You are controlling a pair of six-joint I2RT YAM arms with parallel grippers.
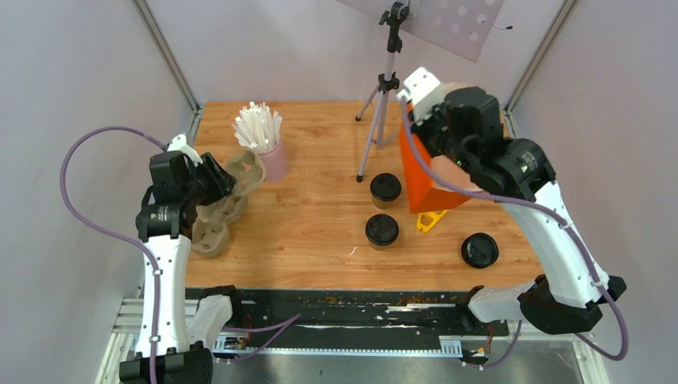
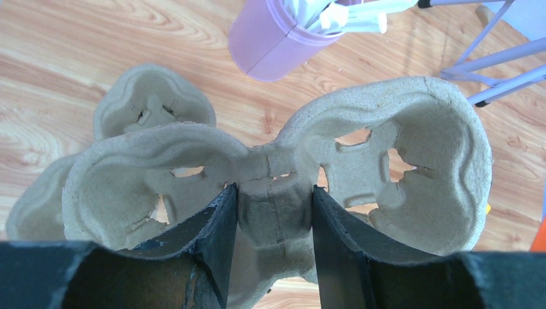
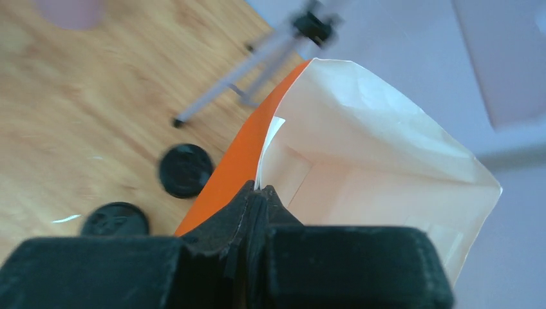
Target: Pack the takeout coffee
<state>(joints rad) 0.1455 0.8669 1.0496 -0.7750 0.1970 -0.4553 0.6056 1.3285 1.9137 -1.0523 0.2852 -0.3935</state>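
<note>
Rough matt pulp tray (image 2: 425,129); smooth pink cup (image 2: 270,45); wood-grain table (image 1: 320,216); paper bag (image 3: 386,161).

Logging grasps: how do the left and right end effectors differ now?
The left end effector straddles and clamps the centre ridge of the pulp tray; the right end effector is pinched shut on the rim of the orange bag. Left grips moulded pulp, right thin paper. Both hold something.

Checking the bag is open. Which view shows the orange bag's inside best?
Right wrist: it looks into the orange bag, open and white inside, right gripper pinching its rim. Top external shows its outside and only part of its inside; left wrist, an orange sliver.
</note>
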